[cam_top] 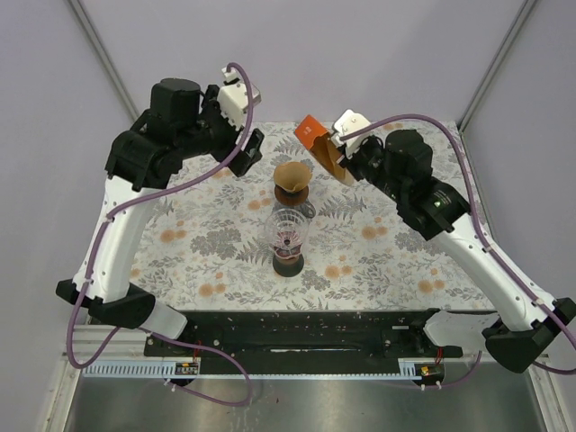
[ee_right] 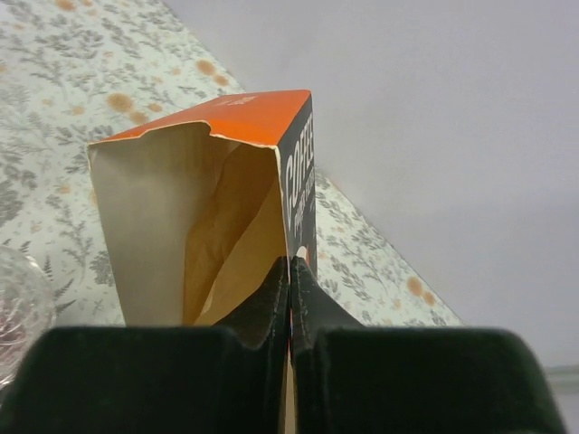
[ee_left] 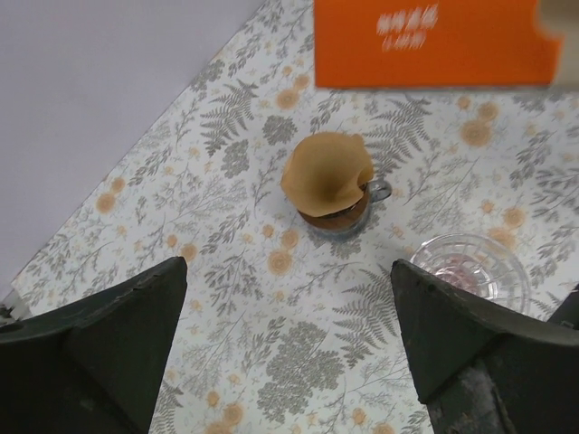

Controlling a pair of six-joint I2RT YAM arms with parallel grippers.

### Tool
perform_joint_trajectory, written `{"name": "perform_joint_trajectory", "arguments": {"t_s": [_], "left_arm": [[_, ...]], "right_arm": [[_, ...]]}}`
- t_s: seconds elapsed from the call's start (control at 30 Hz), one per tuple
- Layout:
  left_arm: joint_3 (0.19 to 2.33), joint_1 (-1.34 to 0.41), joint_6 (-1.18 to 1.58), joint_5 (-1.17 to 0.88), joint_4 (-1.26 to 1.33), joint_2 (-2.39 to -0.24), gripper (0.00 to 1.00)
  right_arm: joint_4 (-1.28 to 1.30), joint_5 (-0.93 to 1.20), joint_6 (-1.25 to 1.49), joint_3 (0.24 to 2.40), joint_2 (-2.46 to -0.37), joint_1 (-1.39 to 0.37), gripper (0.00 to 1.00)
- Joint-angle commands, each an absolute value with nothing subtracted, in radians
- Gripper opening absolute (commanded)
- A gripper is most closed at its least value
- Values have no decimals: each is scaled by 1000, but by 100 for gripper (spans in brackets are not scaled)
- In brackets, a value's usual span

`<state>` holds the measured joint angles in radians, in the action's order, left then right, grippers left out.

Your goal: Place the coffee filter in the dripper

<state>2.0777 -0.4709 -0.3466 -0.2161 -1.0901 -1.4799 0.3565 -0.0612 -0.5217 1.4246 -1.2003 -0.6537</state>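
- Overhead view is bright and even, light falling soft from above; only faint, fuzzy shadows on the floral tablecloth [cam_top: 198, 243]; no hard glare anywhere
- Left wrist view: coffee filter [ee_left: 326, 176] fairly crisp mid-frame; fingers [ee_left: 109, 353] of the left gripper [ee_left: 288, 271] dark, soft-edged blobs up close; orange box [ee_left: 425, 41] at the top edge blurred, its white print unreadable
- Right wrist view: fingers [ee_right: 163, 380] of the right gripper [ee_right: 289, 271] nearly black, underexposed; box mouth sharp, shaded inside; tablecloth behind it soft
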Motion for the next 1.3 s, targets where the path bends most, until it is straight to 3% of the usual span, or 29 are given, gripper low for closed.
{"name": "perform_joint_trajectory", "arguments": {"t_s": [0.0, 0.3, 0.57, 0.7, 0.97, 1.07, 1.2, 1.27], "left_arm": [[2190, -474, -239, -337, -1025, -1476, 99], [2267, -658, -252, -126, -1003, -1543, 99], [2195, -747, -288, 72, -989, -1569, 82], [2177, -779, -314, 182, -969, -1583, 67], [2102, -785, -322, 192, -976, -1574, 50], [2083, -785, -322, 206, -974, -1569, 32], [2077, -785, -311, 206, -974, -1569, 1], [2075, -785, -302, 207, -970, -1566, 0]], "right_arm": [[296, 55, -494, 1463, -1216, -696, 0], [291, 81, -474, 1511, -1295, -773, 0], [296, 21, -459, 1535, -1313, -795, 0], [296, 9, -456, 1537, -1330, -802, 0], [281, -43, -457, 1528, -1333, -804, 0], [259, -43, -456, 1514, -1327, -802, 0], [238, -37, -453, 1497, -1325, -802, 0], [239, -41, -439, 1499, -1330, -802, 6]]}}
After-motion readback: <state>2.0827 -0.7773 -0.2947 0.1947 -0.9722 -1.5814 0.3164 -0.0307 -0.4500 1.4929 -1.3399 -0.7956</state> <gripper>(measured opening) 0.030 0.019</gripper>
